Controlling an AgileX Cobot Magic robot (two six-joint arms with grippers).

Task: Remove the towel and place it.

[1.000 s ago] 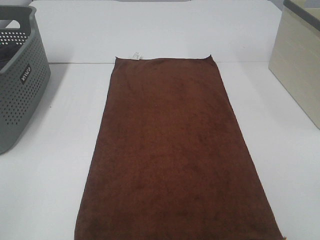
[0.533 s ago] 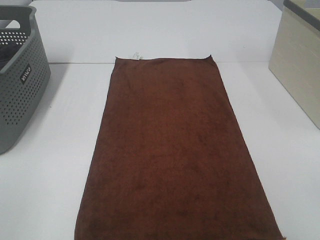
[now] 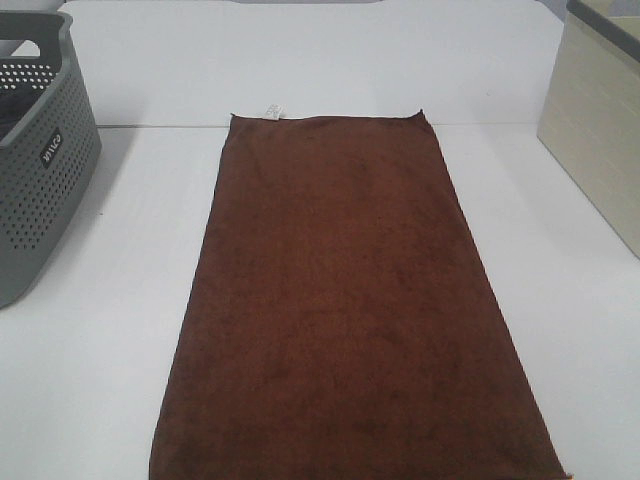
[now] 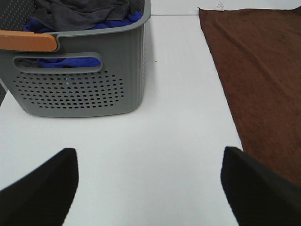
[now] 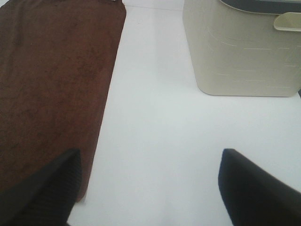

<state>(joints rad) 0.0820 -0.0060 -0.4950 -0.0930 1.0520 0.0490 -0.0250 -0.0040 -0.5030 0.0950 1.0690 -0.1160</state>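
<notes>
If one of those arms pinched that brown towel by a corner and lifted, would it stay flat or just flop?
Probably flop: the towel lies limp and flat on the table, a plush cloth with no stiffness showing. Being long, it would likely drape and drag. Pushed, it would probably bunch rather than slide.

The towel (image 3: 350, 310) lies flat along the middle of the table (image 3: 300, 60), reaching its near edge. A basket (image 3: 40, 160) holding cloths (image 4: 80, 14) stands at the left edge, a bin (image 3: 600, 130) at the right.
</notes>
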